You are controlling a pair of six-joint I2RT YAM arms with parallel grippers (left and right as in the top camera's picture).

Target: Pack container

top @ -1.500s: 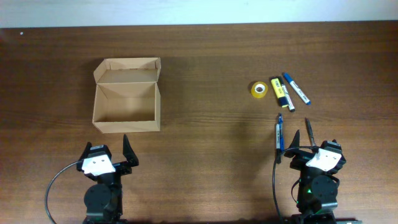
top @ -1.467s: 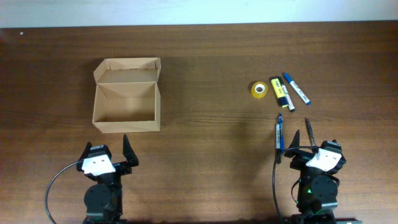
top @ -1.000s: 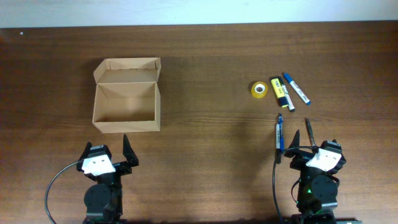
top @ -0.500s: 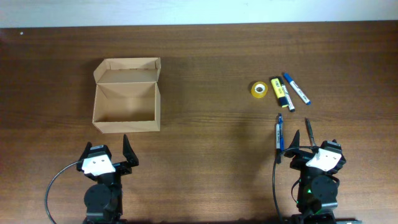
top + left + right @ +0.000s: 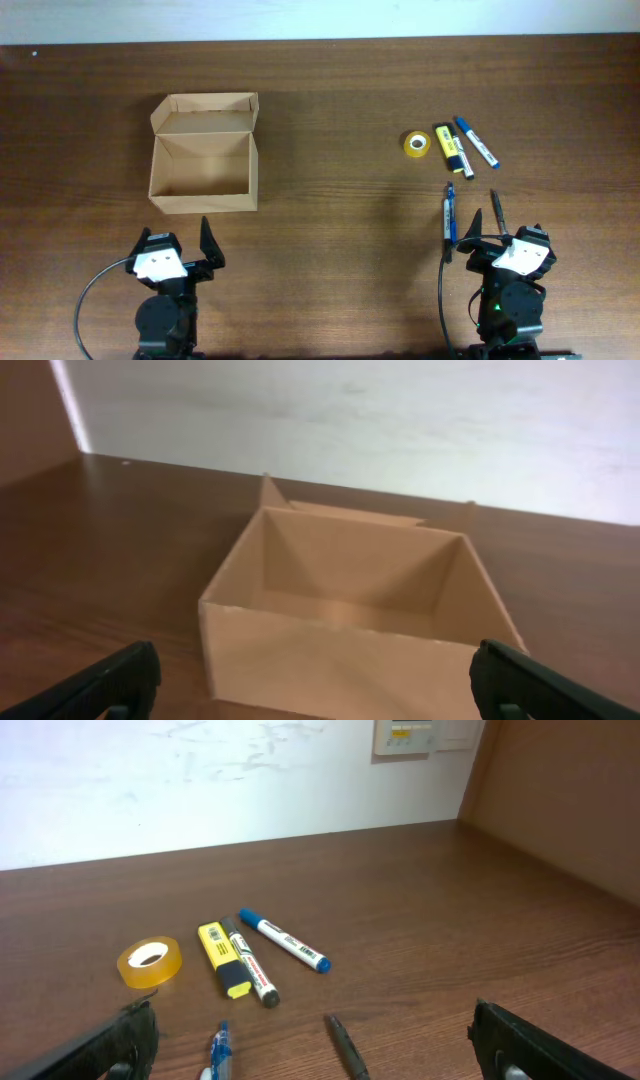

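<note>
Brown wooden table (image 5: 340, 100), all items on it.

Container (image 5: 203, 153): tan cardboard box on the left half, flap lid hinged open toward the far edge, inside looks bare. It sits directly ahead of the left gripper (image 5: 173, 238), near but not touching.

Left gripper: jaws spread fully wide, nothing between them. Right gripper (image 5: 508, 236): same, fully spread, holding nothing.

Right half, well apart from the container:
- blue pen (image 5: 449, 215) and dark pen (image 5: 496, 212), lying just ahead of the right gripper
- farther out, blue-capped white marker (image 5: 477, 142)
- yellow highlighter (image 5: 447, 143) with a black-and-white marker (image 5: 463, 165) right alongside it
- yellow tape roll (image 5: 416, 143) lying flat, just left of the highlighter
</note>
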